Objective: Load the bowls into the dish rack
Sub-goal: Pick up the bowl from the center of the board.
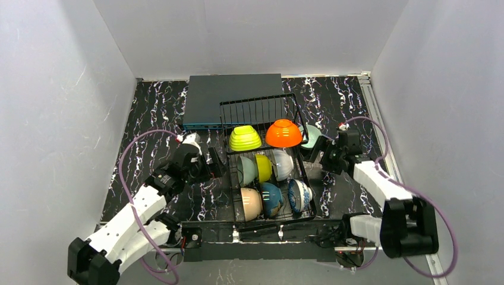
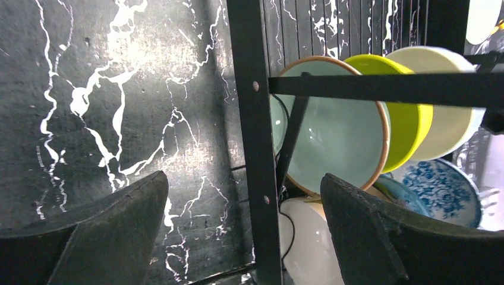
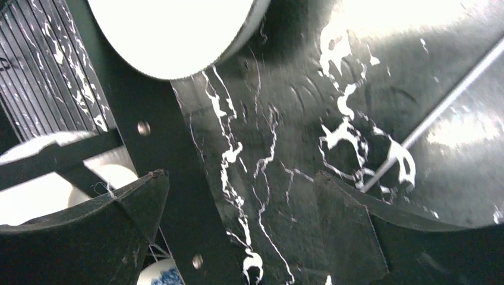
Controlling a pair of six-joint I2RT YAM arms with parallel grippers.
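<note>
Bowls [image 1: 283, 133] fill dish rack [image 1: 257, 111] — left jaws, right jaws wide apart (flanking rack).

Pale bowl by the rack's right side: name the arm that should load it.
Right. The right hand hangs open next to that bowl; the left hand, also open, sits across the rack, at its left side.

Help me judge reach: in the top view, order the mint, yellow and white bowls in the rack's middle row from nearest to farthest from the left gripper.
1. Mint bowl: left end of the row, just beside the open left gripper.
2. Yellow bowl: middle of the row.
3. White bowl: right end, farthest.
</note>
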